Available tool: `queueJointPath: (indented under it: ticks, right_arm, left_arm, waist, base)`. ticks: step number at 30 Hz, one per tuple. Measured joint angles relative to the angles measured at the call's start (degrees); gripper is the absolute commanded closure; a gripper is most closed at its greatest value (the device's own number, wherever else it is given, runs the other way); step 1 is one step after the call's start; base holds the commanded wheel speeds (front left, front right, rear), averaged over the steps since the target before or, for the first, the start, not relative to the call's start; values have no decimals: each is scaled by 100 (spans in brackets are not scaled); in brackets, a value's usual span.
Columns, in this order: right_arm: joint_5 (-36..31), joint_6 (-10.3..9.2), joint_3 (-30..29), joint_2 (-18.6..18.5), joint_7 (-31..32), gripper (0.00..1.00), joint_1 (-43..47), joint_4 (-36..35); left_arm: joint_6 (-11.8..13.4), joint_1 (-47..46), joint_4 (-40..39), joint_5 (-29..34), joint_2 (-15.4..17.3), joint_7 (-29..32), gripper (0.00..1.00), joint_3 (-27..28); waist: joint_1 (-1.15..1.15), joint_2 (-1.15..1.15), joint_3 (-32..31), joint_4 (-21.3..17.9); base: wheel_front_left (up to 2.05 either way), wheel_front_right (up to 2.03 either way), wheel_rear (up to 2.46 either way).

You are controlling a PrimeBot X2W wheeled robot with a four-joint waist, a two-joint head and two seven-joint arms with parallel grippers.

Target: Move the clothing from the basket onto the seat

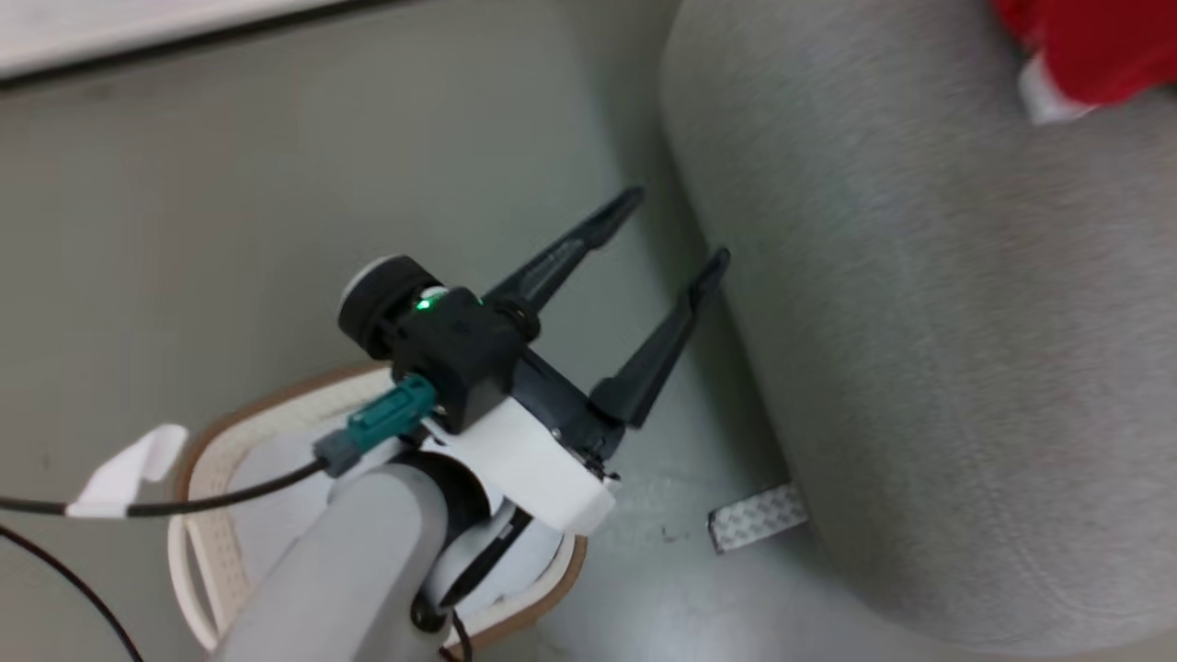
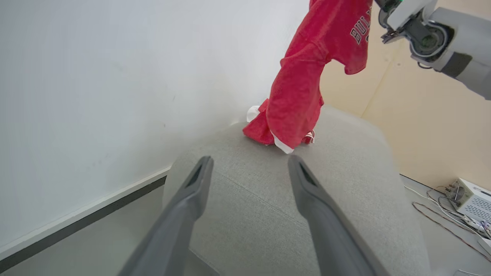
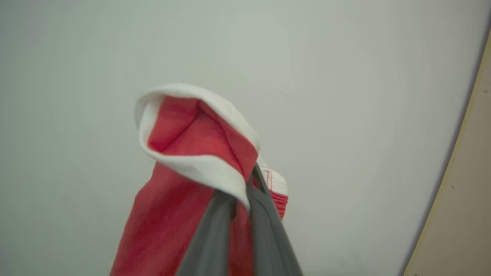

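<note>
My left gripper point(image 1: 678, 227) stands open and empty over the floor, between the basket point(image 1: 198, 441) and the grey seat point(image 1: 919, 322). The basket's brown rim and perforated cream wall show under my left forearm; its inside is mostly hidden. In the left wrist view the open fingers point(image 2: 191, 199) point at the seat point(image 2: 268, 207). A red jersey point(image 2: 307, 76) with white lettering hangs from my right arm point(image 2: 441, 34), its lower end touching the seat top. My right gripper point(image 3: 245, 188) is shut on the jersey's white-trimmed red cloth point(image 3: 184, 153). Red clothing point(image 1: 1085, 46) shows at the seat's far corner.
A white wall point(image 2: 96, 76) with a dark baseboard runs behind the seat, and a beige wall point(image 2: 422, 126) stands to the side. A strip of patterned tape point(image 1: 759, 517) lies on the floor by the seat. A white box point(image 2: 472, 199) and cables sit on the floor.
</note>
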Motion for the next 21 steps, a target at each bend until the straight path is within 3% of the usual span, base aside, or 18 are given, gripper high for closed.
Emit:
queueJointPath:
  ticks: [9, 18, 19, 20, 21]
  right_arm:
    - [-608, -1, -1628, -404, 126, 100, -1016, 1157]
    - [-1343, 0, -2659, 545, 29, 100, -370, 2376]
    - [-1413, -1, -2798, 610, 12, 69, -307, 2352]
    - [-1551, -1, -2903, 688, 9, 22, -217, 2270]
    - [-1645, -1, -2959, 787, 4, 0, -103, 2196]
  left_arm:
    - [24, -233, -240, -4, 119, -89, 0, 196]
    - [103, -232, -136, -74, 175, -168, 0, 289]
    - [110, -222, -126, -81, 171, -179, 0, 286]
    - [125, -201, -105, -92, 174, -186, 0, 289]
    - [127, -172, -70, -107, 176, -214, 0, 293]
  waist:
    - [0, 0, 1099, 433]
    - [-1, 1, 1453, 546]
    - [-1, 1, 1429, 539]
    - [-1, 1, 1401, 532]
    - [-1, 1, 1370, 523]
  base:
    - [0, 0, 0]
    - [0, 0, 0]
    - [0, 0, 0]
    - [0, 0, 0]
    - [0, 0, 0]
